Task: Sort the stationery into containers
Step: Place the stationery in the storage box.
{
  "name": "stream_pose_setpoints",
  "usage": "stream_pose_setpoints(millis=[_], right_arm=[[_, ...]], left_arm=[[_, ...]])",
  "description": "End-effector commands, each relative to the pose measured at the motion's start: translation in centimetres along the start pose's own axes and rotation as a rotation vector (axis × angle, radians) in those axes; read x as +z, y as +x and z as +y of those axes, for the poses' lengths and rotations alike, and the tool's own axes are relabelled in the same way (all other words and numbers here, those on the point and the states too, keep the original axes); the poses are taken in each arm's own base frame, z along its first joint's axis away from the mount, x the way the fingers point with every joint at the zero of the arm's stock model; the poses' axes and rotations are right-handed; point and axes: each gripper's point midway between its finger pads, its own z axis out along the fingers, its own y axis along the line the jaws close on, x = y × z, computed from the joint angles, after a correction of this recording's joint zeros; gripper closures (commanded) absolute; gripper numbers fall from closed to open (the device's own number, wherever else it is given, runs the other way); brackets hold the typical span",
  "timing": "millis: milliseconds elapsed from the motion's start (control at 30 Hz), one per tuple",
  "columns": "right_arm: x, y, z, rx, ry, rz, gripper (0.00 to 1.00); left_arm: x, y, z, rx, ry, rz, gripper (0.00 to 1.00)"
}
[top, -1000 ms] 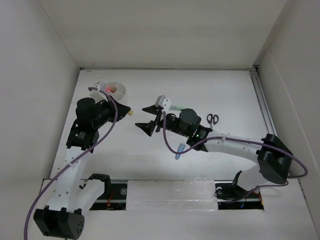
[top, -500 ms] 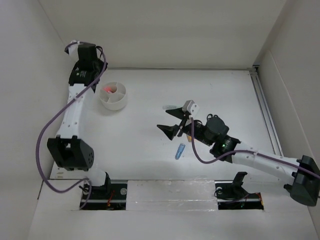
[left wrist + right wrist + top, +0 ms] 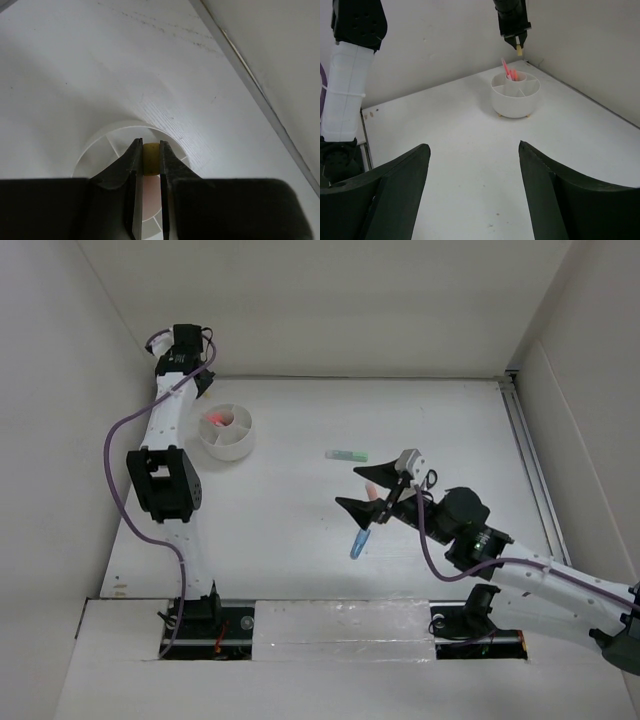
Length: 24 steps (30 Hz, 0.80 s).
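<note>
The white table [image 3: 300, 410] sits boxed in by plain white walls at the left, back and right, and a metal rail [image 3: 522, 445] runs along its right edge. The round white tub [image 3: 228, 432] stands near the back left corner, close to the left wall, with pink pens [image 3: 509, 72] upright in it. The left gripper [image 3: 149, 145] hangs high over the tub, jaws clenched on the tiny tan block [image 3: 150, 159]. The right gripper [image 3: 368, 492] is high over the middle of the table, jaws spread wide and grasping nothing. The blue marker [image 3: 359, 542] lies just on its near side, the pale green bar [image 3: 347, 454] just beyond it, and the scissors [image 3: 428, 478] to its right. Open table stretches between the tub and the right gripper, and across the back right.
</note>
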Motion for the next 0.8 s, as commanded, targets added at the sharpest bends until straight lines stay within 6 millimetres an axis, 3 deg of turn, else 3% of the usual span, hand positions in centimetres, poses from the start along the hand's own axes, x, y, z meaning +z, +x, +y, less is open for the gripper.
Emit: stream_pose_setpoints(millis=[0,67,100,300,767], right_arm=[[-0.2,0.0,0.1,0.014,0.006,0.001,0.23],[-0.2,0.0,0.1,0.014,0.006,0.001,0.23],[-0.2,0.0,0.2,0.014,-0.003,0.001,0.23],[-0.6,-0.3,0.3,0.013,-0.004,-0.011,0.23],[-1.4,-0.6,0.3,0.003,-0.004,-0.027,0.21]], left_arm=[[-1.8,-1.3,-1.0,0.015,0.051,-0.024,1.00],[-1.7,-0.6,-1.3,0.045,0.079,0.001,1.00],[-0.6,0.2,-1.0,0.065,0.062,0.019,1.00],[0.6,1.1,-0.8,0.085,0.048,0.046,1.00],[2.5,1.7,-1.3,0.115,0.057,0.050,1.00]])
